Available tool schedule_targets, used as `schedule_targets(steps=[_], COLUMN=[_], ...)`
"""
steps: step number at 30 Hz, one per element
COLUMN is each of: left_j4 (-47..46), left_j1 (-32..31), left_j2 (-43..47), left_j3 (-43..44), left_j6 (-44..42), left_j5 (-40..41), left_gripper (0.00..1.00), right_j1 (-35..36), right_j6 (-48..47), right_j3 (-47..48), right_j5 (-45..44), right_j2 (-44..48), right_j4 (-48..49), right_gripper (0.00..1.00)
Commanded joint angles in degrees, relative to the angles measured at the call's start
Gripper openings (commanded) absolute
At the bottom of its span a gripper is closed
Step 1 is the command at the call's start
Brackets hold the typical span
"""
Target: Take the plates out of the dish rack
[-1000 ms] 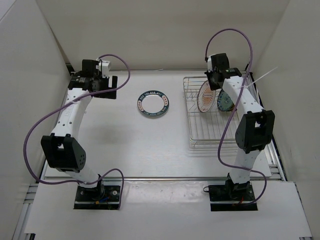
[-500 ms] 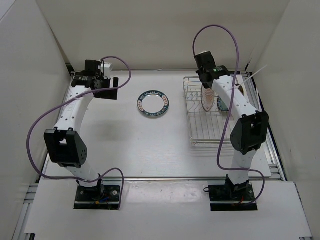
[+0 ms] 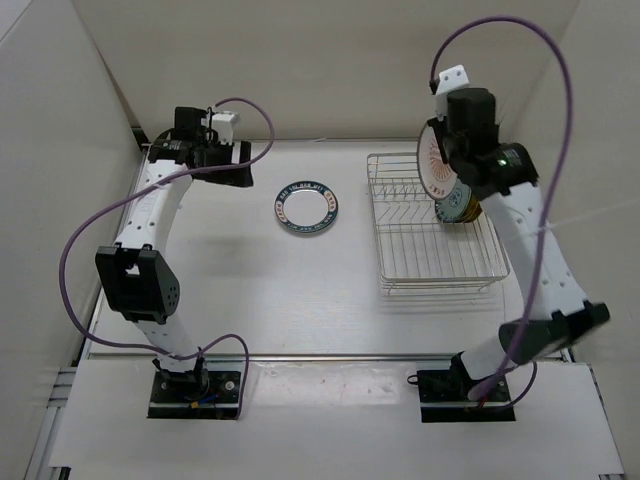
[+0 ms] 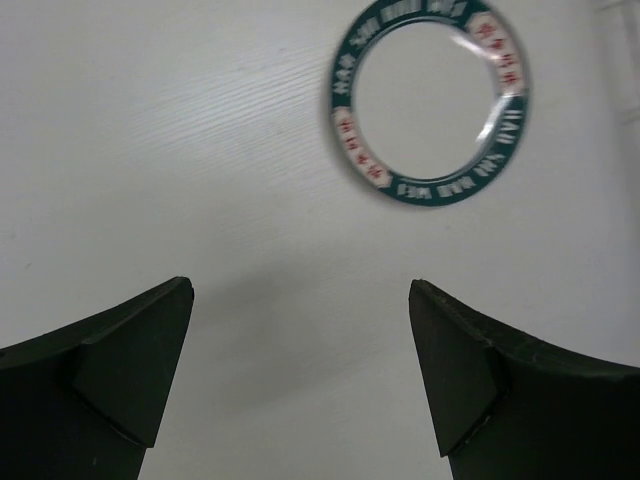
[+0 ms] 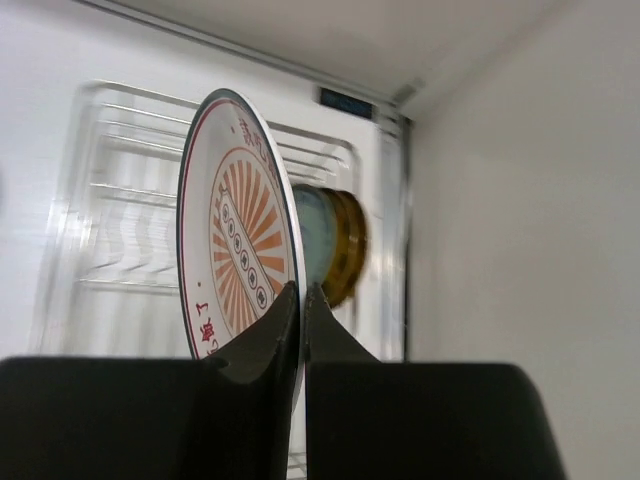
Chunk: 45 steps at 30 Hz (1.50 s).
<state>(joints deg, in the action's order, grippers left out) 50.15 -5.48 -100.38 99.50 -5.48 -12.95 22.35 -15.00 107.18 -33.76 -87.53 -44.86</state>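
Note:
My right gripper is shut on the rim of an orange-centred white plate, held upright above the back of the chrome dish rack. A teal plate and a golden-yellow plate stand in the rack behind it. A white plate with a dark rim lies flat on the table. My left gripper is open and empty, hovering left of that plate.
White walls close in the table at the back and on both sides. The right wall is close to the rack. Purple cables loop over both arms.
My right gripper has lifted the orange-centred plate up out of the rack. My left gripper has shifted a little to the right, toward the flat plate.

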Motion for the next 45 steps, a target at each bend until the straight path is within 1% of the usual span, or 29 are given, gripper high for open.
schedule_targets(steps=[1, 2, 3, 5, 6, 7, 8, 10, 12, 15, 20, 25, 27, 28, 30, 31, 32, 33, 34, 38, 41, 42, 43, 45], left_j4=[-2.51, -3.21, -5.13, -6.55, -6.56, -8.12, -8.75, -9.36, -6.83, -5.6, -4.97, -5.5, -5.5, -5.5, -5.5, -5.5, -5.5, -5.5, -5.5, -6.03, -6.55, -6.56, -6.56, -6.56], left_j1=[-2.69, -3.48, -5.75, -8.66, -10.15, -12.69, -13.76, -17.09, -18.95, -22.2, -25.54, -27.39, -28.01, -28.01, -28.54, -28.54, -28.54, -28.54, -28.54, -28.54, -28.54, -28.54, -28.54, -28.54], left_j2=[1.58, 1.59, 2.46, 3.26, 3.87, 4.48, 4.49, 5.19, 3.18, 1.85, 0.63, 0.09, 0.09, 0.09, -0.43, -0.43, -0.43, -0.43, -0.43, -0.96, -1.48, -1.49, -1.49, -1.49], left_j3=[3.59, 3.59, 3.59, 3.59, 4.2, 4.21, 4.21, 4.21, 8.67, 11.23, 11.77, 9.83, 9.22, 9.22, 9.22, 9.22, 9.22, 9.22, 9.22, 8.08, 8.07, 8.07, 8.68, 8.69], left_j6=[-2.17, -2.95, -3.57, -4.27, -4.28, -4.98, -4.98, -5.51, -5.51, -5.51, -6.04, -6.04, -6.04, -6.04, -6.04, -6.04, -6.04, -6.04, -6.04, -6.04, -5.42, -5.42, -4.73, -4.02], left_j5=[-17.32, -19.63, -22.18, -22.21, -22.9, -23.69, -24.66, -26.77, -27.83, -28.53, -27.3, -26.16, -26.16, -26.16, -26.16, -26.16, -26.16, -26.16, -26.16, -26.77, -26.78, -26.78, -26.08, -26.07], left_gripper=[1.0, 1.0, 1.0, 1.0, 1.0, 1.0, 1.0, 1.0, 1.0, 1.0, 0.98, 0.91, 0.85, 0.79, 0.69, 0.62, 0.51, 0.47, 0.46, 0.45, 0.25, 0.13, 0.11, 0.11], right_j1=[0.33, 0.33, -0.98, -2.21, -2.22, -2.83, -2.84, -2.84, -2.84, -2.84, -2.84, -2.84, -3.36, -3.36, -3.36, -3.36, -3.97, -3.98, -4.5, -5.03, -5.03, -5.03, -5.03, -5.56], right_j6=[2.08, 2.08, 2.08, 0.25, -1.85, -3.18, -3.97, -3.98, -3.98, -4.51, -4.51, -4.51, -4.51, -4.51, -4.51, -4.51, -4.51, -4.51, -4.51, -3.98, -3.98, -3.98, -3.98, -3.98], right_j3=[0.5, -0.73, -2.92, -5.21, -7.66, -8.9, -10.04, -11.9, -11.9, -11.38, -11.37, -10.85, -10.85, -10.85, -10.85, -10.85, -10.85, -10.85, -10.85, -9.62, -9.62, -9.62, -9.62, -9.62], right_j5=[22.39, 27.64, 33.44, 43.56, 52.13, 56.04, 58.52, 61.52, 64.07, 65.31, 65.31, 65.93, 65.93, 65.23, 65.22, 64.61, 64.61, 64.61, 64.61, 64.61, 64.61, 64.61, 64.61, 64.61], right_j2=[6.3, 7.19, 8.59, 9.13, 10.52, 10.53, 11.4, 12.03, 11.42, 10.8, 10.8, 11.32, 11.32, 11.85, 11.85, 11.85, 11.85, 11.85, 11.85, 11.85, 12.38, 12.38, 12.38, 12.38], right_j4=[-2.24, -2.25, -2.25, -2.25, -2.25, -2.25, -2.25, -1.37, -1.89, -2.51, -2.51, -2.51, -2.51, -2.51, -2.51, -1.99, -1.98, -1.98, -1.98, -1.98, -1.98, -1.98, -1.98, -1.98], right_gripper=[0.0, 0.0, 0.0, 0.0, 0.0, 0.0, 0.0, 0.0, 0.0, 0.0, 0.0, 0.0, 0.0, 0.0, 0.0, 0.0, 0.0, 0.0, 0.0, 0.0, 0.0, 0.0, 0.0, 0.0])
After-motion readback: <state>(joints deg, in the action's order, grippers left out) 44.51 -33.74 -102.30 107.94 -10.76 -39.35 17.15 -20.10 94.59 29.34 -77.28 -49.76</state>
